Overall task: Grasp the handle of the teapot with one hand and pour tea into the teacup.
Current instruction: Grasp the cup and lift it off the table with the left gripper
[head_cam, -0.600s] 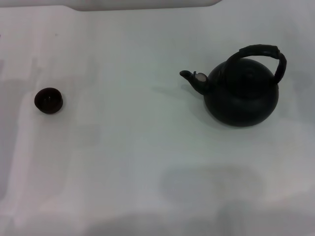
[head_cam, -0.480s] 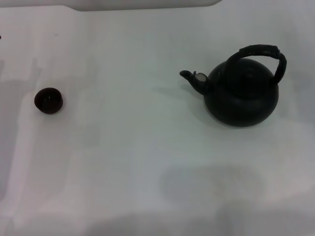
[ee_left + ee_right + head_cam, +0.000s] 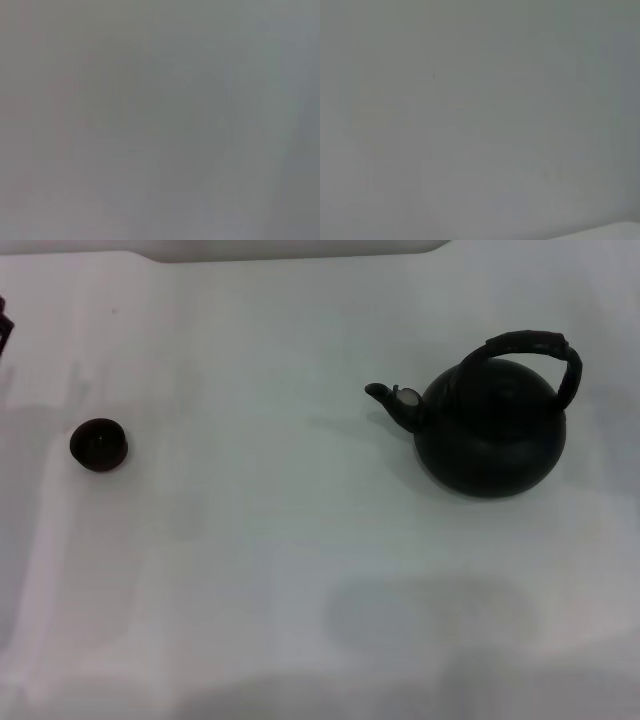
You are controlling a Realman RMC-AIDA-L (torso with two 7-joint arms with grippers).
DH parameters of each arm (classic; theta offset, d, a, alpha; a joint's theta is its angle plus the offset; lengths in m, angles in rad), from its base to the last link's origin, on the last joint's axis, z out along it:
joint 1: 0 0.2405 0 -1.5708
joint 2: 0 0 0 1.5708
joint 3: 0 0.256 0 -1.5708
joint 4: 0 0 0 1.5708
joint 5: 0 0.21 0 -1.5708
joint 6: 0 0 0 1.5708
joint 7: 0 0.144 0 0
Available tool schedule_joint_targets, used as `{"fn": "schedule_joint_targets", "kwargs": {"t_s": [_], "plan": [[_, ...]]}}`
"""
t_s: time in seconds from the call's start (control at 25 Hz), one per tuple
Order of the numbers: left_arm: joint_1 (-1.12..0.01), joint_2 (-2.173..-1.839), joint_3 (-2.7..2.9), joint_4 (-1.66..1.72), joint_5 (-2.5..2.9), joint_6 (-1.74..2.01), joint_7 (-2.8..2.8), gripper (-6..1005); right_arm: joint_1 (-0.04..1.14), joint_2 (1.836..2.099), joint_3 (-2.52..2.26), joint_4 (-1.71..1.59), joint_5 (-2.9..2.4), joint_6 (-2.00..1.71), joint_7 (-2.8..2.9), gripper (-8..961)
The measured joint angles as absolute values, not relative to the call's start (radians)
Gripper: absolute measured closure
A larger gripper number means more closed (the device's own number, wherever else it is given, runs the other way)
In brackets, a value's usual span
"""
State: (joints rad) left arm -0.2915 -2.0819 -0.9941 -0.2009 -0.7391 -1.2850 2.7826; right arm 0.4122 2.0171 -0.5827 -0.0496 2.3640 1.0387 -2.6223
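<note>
White desk [image 3: 300, 570] spreads under everything, and on it we find the black teapot [image 3: 490, 435] at our right, upright, its arched handle [image 3: 530, 345] free and its spout [image 3: 385, 398] aimed toward the teacup [image 3: 98, 445] well apart at our left. What has just changed is small: a dark sliver of the left hand [image 3: 4, 325] now shows at the left edge, where a moment ago we saw none. We cannot tell its opening. We judge the approach is only beginning.

A dark sliver of the left gripper [image 3: 4, 325] at the head view's left edge.
</note>
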Motion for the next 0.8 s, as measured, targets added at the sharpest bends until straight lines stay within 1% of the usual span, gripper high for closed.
{"fn": "schedule_joint_targets", "kwargs": {"t_s": [0.36,0.8], "plan": [[-0.283,-2.085,-0.977,-0.201,-0.595,-1.208,2.784,113,0.415,2.016,-0.583,-0.048,2.364,1.033,-2.616,310],[-0.244,-2.086,-0.861,-0.202,-0.568,-1.166,2.822,113,0.433,2.014,-0.580,-0.068,2.364,1.032,-2.619,309]]}}
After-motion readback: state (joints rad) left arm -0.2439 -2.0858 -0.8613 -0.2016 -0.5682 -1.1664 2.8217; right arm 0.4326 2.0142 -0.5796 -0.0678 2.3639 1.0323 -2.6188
